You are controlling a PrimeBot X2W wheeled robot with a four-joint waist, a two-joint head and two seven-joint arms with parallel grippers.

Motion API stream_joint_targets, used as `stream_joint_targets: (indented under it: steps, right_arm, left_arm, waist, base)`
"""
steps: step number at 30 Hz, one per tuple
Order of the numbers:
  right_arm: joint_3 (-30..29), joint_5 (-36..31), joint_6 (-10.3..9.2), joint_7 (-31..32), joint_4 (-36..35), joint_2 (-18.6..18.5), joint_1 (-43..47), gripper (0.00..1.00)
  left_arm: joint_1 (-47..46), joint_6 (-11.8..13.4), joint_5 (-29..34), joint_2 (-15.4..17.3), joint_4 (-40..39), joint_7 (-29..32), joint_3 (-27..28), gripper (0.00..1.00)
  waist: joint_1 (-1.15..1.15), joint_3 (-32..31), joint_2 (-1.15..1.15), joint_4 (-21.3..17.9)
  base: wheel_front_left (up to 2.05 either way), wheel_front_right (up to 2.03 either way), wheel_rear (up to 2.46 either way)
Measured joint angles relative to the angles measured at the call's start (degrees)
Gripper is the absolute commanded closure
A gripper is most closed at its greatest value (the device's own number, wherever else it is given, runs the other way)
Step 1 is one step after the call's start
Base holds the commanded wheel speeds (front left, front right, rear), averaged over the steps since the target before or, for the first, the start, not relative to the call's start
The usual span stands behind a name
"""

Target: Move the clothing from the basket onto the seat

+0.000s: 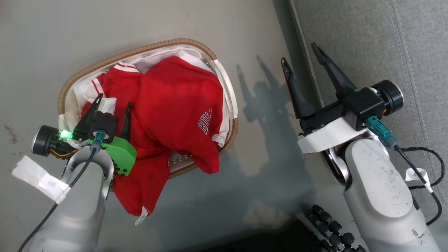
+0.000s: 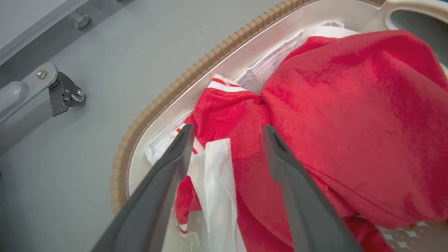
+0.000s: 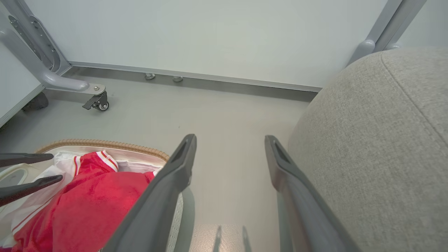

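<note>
**Desk:** Where is the clothing?

**Photographer:** The clothing (image 1: 175, 105), red with white striped trim, lies heaped in the basket (image 1: 140, 52) at centre left of the head view. White lettering (image 1: 204, 122) shows on its right side. One red end spills over the basket's lower rim, a white tag (image 1: 141, 216) at its tip. None of it lies on the seat (image 1: 385, 42), which takes the upper right of the frame.

**Desk:** And the left gripper?

**Photographer:** The left gripper (image 1: 115, 99) hangs over the basket's left end with its fingers spread wide, gripping nothing. In the left wrist view, the two dark fingers rise from the bottom edge on either side of a red fold and a white sheet (image 2: 217, 168). Whether the tips touch the fabric cannot be told.

**Desk:** The right gripper?

**Photographer:** The right gripper (image 1: 298, 52) sits right of centre in the head view, jaws fully apart and empty. It is well clear of the basket, above the strip of floor (image 1: 266, 147) beside the seat's edge, and its shadow falls on that floor. In the right wrist view, the seat curves down the right side. The basket and red clothing sit in the lower left corner, and a caster (image 3: 99, 103) stands at upper left.
</note>
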Motion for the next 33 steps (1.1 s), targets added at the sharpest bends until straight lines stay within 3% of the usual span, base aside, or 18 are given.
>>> stream_joint_targets:
  steps: [11,24,26,28,30,31,32,33]
  right_arm:
    - [0.05,0.45,0.00,0.00,0.53,0.02,0.09,0.00]
    - [0.41,1.12,0.00,0.00,0.35,0.02,-0.31,0.00]
    - [0.38,1.18,0.00,0.00,0.30,0.02,-0.38,0.00]
    - [0.41,1.24,0.00,0.00,0.26,0.02,-0.40,0.00]
    - [0.36,1.26,0.00,0.00,0.26,0.01,-0.42,0.00]
    - [0.36,1.26,0.00,0.00,0.25,0.02,-0.44,0.00]
    - [0.35,1.24,0.00,0.00,0.25,0.02,-0.44,0.00]
    - [0.36,1.22,0.00,0.00,0.25,0.01,-0.44,0.00]
  left_arm:
    - [-3.11,1.02,-0.20,0.53,7.34,0.00,-1.30,0.00]
    - [-6.98,-1.65,-0.71,0.60,14.60,0.00,-3.87,0.00]
    - [-7.51,-2.10,-0.99,0.45,16.23,0.00,-4.05,0.13]
    - [-8.05,-2.64,-1.27,0.30,17.81,0.00,-4.42,0.51]
    - [-8.45,-3.35,-1.29,0.04,18.66,0.00,-5.32,0.53]
    - [-8.67,-3.52,-1.13,0.02,19.06,0.00,-5.77,0.59]
    - [-8.83,-3.55,-1.15,0.01,19.16,0.00,-5.94,0.74]
    - [-8.93,-3.70,-1.19,-0.03,19.04,0.00,-6.13,0.97]
  waist:
    - [0.00,2.79,0.00,-1.17]
    - [-0.01,4.63,0.00,-1.89]
    - [-0.01,4.67,0.00,-1.95]
    - [-0.01,4.74,0.00,-2.03]
    - [-0.01,4.80,0.00,-2.09]
    - [-0.01,4.87,0.00,-2.12]
    - [-0.01,4.92,0.00,-2.12]
    - [-0.01,4.96,0.00,-2.11]
  base:
    - [0.00,0.00,0.00]
    - [0.00,0.00,0.00]
    - [0.00,0.00,0.00]
    - [0.00,0.00,0.00]
    - [0.00,0.00,0.00]
    - [0.00,0.00,0.00]
    - [0.00,0.00,0.00]
    - [0.00,0.00,0.00]
